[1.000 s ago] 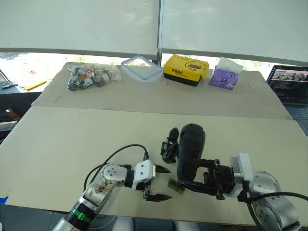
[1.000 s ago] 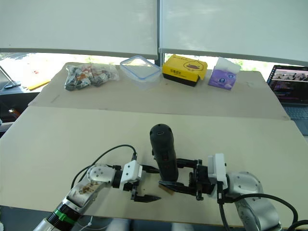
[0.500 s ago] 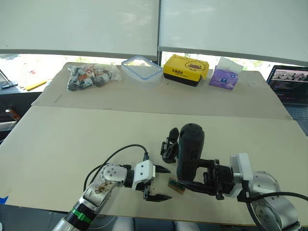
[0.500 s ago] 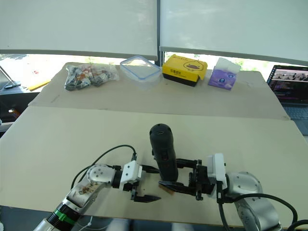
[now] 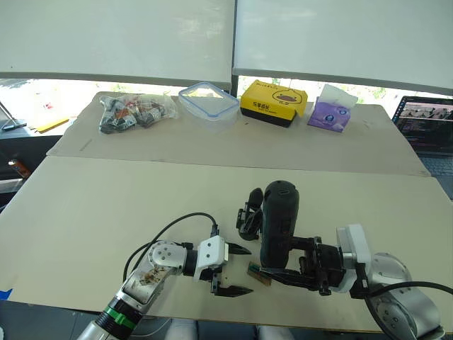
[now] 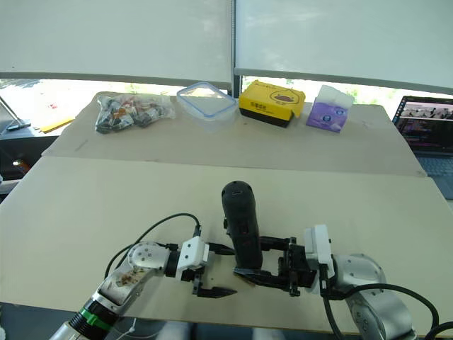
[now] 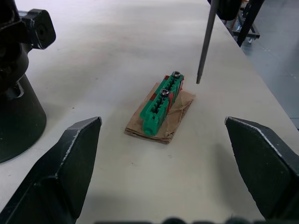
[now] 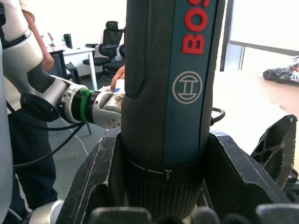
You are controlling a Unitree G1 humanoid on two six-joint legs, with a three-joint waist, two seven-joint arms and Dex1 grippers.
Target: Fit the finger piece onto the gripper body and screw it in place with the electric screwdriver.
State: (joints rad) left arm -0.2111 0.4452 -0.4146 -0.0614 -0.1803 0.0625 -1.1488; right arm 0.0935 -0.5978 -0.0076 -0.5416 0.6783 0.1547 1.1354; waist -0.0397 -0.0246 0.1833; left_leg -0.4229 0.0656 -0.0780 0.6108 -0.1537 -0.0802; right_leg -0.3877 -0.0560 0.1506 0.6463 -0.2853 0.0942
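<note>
My right claw (image 5: 287, 268) grips the electric screwdriver (image 5: 278, 222) upright; its bit tip (image 7: 199, 80) hangs just beside the green block (image 7: 161, 103). Left claw (image 5: 230, 269) wide, empty, nearer left.

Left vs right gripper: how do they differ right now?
The left gripper is open and holds nothing; the right gripper is shut on the electric screwdriver, held upright. The left gripper faces the green-and-tan block; the screwdriver's bit hangs by that block's far end. The left sits low over the table, the right higher.
</note>
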